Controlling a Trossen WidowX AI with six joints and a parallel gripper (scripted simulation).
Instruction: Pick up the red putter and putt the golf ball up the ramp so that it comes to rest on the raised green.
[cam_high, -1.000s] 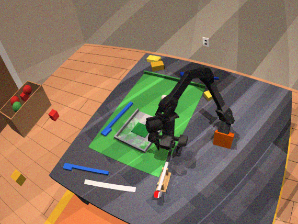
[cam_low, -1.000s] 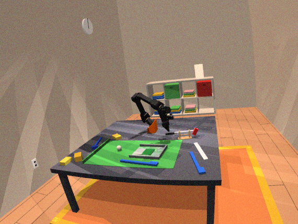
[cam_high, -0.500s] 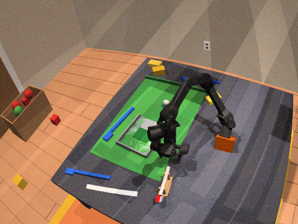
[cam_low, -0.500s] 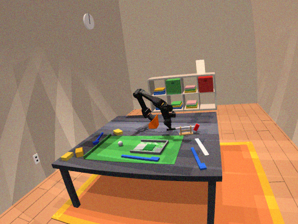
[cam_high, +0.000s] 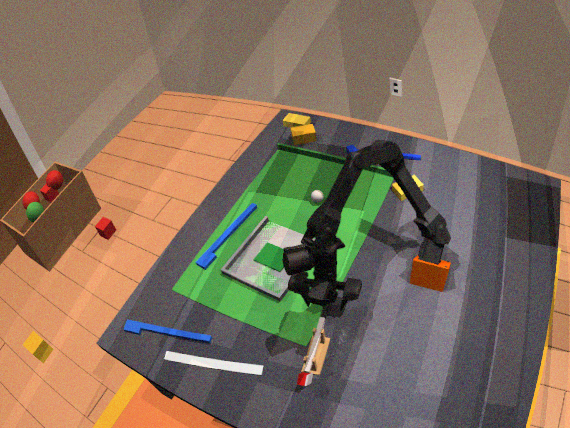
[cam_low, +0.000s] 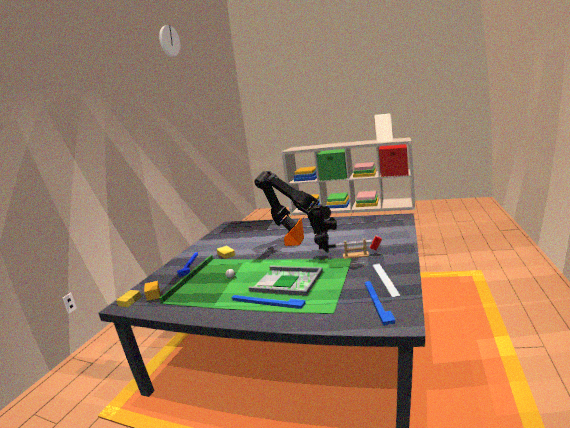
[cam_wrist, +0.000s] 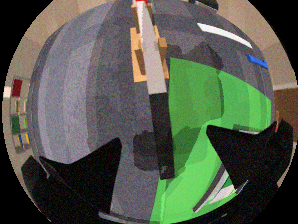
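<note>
Black parallel jaws, spread wide and empty, are positioned directly above the red-headed putter's (cam_wrist: 154, 76) dark grip end.

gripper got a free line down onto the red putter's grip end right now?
Probably yes. The gripper is open and holds nothing, hanging over the dark grip end of the red putter, which lies on its wooden stand. In the wrist view the shaft runs between the fingers, with nothing covering it.

you're in a playroom-like indoor room: wood floor (cam_low: 465, 235), cubby shelf (cam_low: 350, 175) of coloured bins, toy box (cam_high: 50, 215), wall clock (cam_low: 170, 40).
</note>
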